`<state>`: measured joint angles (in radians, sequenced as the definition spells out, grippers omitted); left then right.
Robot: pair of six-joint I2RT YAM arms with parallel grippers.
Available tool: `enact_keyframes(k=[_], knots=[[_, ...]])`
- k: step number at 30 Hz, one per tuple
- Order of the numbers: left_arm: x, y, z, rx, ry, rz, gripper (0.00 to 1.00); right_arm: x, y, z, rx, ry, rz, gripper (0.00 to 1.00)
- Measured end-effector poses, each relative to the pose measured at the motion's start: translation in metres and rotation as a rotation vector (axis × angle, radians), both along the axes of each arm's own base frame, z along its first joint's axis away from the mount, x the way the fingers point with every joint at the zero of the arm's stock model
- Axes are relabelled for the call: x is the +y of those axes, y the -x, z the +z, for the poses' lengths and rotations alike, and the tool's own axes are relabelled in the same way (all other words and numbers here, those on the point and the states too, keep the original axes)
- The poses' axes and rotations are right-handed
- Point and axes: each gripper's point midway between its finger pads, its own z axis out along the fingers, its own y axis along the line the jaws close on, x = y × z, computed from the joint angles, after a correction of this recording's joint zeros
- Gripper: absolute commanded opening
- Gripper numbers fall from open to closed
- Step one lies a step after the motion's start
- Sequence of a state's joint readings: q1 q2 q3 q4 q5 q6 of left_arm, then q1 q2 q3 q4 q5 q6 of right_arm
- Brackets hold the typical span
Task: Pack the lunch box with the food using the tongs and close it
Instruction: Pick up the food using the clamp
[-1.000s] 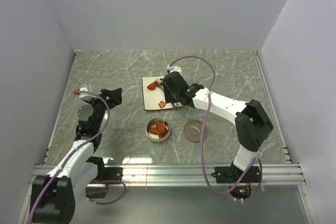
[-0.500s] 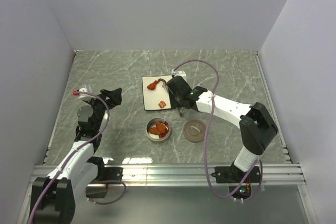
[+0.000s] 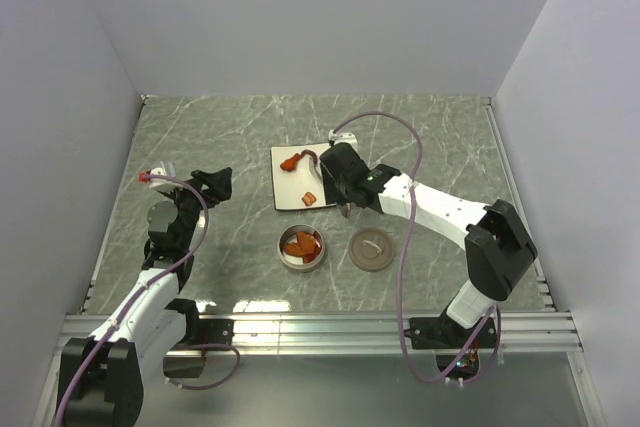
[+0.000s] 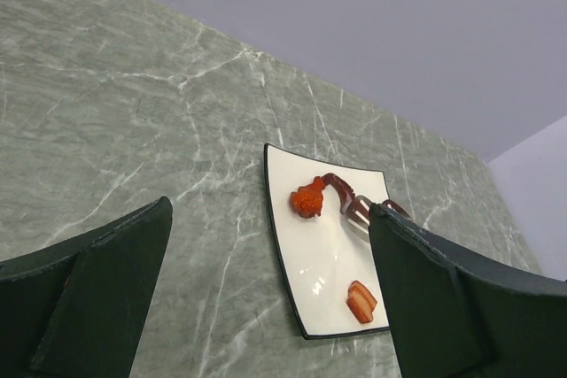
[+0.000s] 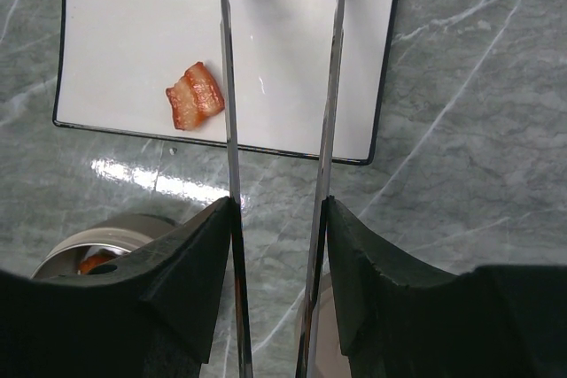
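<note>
While the left arm sits as it did a second ago, the right arm has drawn slightly nearer its own side of the grey-green marbled table [image 3: 220,137], its elbow lower and further right in the top view and its purple cable looped differently. The right gripper [image 5: 279,210] hangs over the right edge of the white square plate with a dark rim [image 3: 290,187], its fingers [image 5: 190,263] pressed against the outer sides of the long thin silver metal tongs [image 5: 227,86]. The two tong arms run out side by side and apart across the plate, with nothing between them.

A streaky orange-and-cream piece of food [image 5: 195,96] lies on the plate just left of the left tong arm, near the plate's front edge. Further back on the plate are a knobbly orange piece [image 3: 291,162] and a curved dark red strip [image 3: 310,155]; the strip was already in view a second ago and still shows.

Nearer the arms than the plate, the small round silver tin [image 3: 282,249] stands open with orange and red pieces [image 3: 302,243] inside. Its flat brown round lid [image 3: 371,249] lies on the table just to its right; neither has moved.

The left gripper [image 4: 266,219] hovers over the table's left side, jaws wide and empty.
</note>
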<state>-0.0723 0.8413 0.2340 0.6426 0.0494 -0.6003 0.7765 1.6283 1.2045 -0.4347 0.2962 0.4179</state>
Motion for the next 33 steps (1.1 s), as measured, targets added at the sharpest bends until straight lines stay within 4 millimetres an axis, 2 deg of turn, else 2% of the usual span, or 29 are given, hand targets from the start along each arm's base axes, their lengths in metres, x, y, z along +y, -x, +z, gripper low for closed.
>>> enact_keyframes(k=[11,20,27,33], knots=[[-0.001,0.0,0.0,0.0,0.0,-0.003,0.99,0.008,0.004,0.0,0.009,-0.009,0.025,0.53],[-0.001,0.0,0.0,0.0,0.0,-0.003,0.99,0.018,-0.007,-0.009,0.012,0.024,0.02,0.49],[-0.001,0.0,0.0,0.0,0.0,-0.003,1.0,0.019,-0.013,-0.01,0.006,0.07,0.002,0.39],[-0.001,0.0,0.0,0.0,0.0,-0.003,1.0,0.02,-0.01,-0.014,0.014,0.096,0.006,0.27]])
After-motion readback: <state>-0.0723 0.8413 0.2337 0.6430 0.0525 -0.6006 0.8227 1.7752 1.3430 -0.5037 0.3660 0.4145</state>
